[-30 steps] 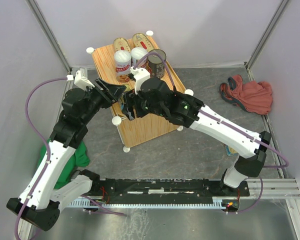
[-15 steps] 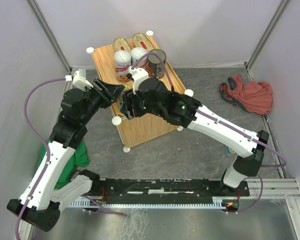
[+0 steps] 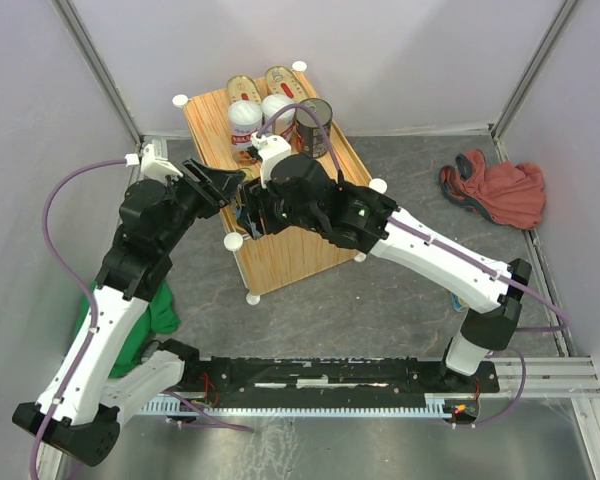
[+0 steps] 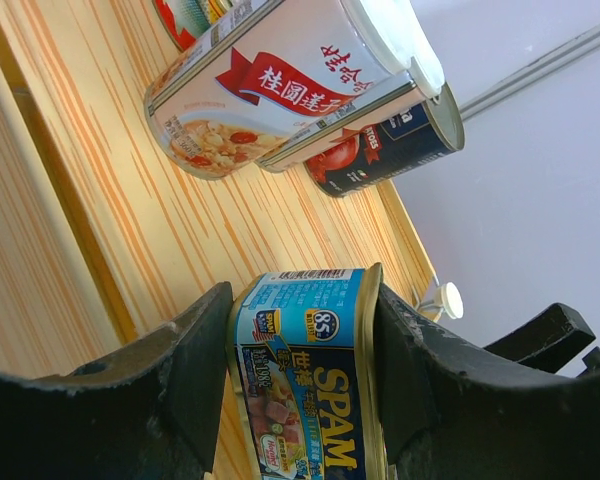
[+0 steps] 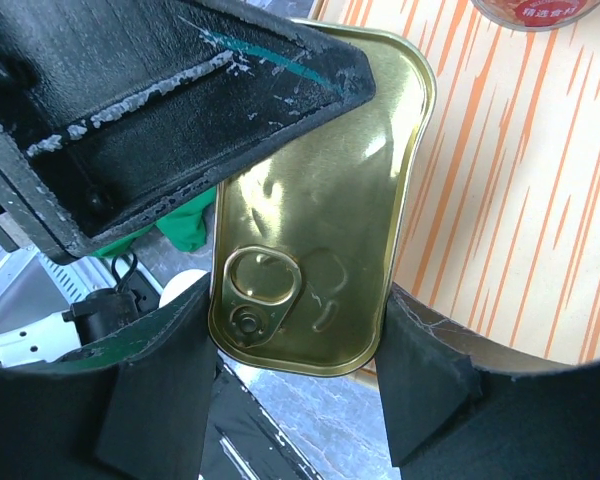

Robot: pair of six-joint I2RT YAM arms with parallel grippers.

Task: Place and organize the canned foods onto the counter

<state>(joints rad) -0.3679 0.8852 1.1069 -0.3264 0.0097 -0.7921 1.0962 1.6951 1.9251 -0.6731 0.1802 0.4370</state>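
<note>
— How are the arms posed?
— Both are reached to the near left corner of the counter (image 3: pixel 292 250). The left arm (image 3: pixel 130 262) is bent in from the left. The right arm (image 3: pixel 442 262) is laid across from the right. The two wrists are brought close together over that corner.

— What is held there?
— A rectangular tin (image 4: pixel 302 405) is clamped by the left jaws across its lid and base. The right jaws are closed against its two long sides.

— How is that tin described?
— Blue sides with yellow SPAM lettering are shown, and a gold lid with a ring pull. It is held at the near left edge of the counter top, partly out past it. Whether the wood is touched cannot be told.

— And the other tins?
— Five are stood at the far end of the counter. Two oval gold tins (image 3: pixel 243 88) are at the back. Two white-lidded tins (image 3: pixel 246 118) are just in front. A dark round tin (image 3: pixel 316 126) is on their right.
</note>
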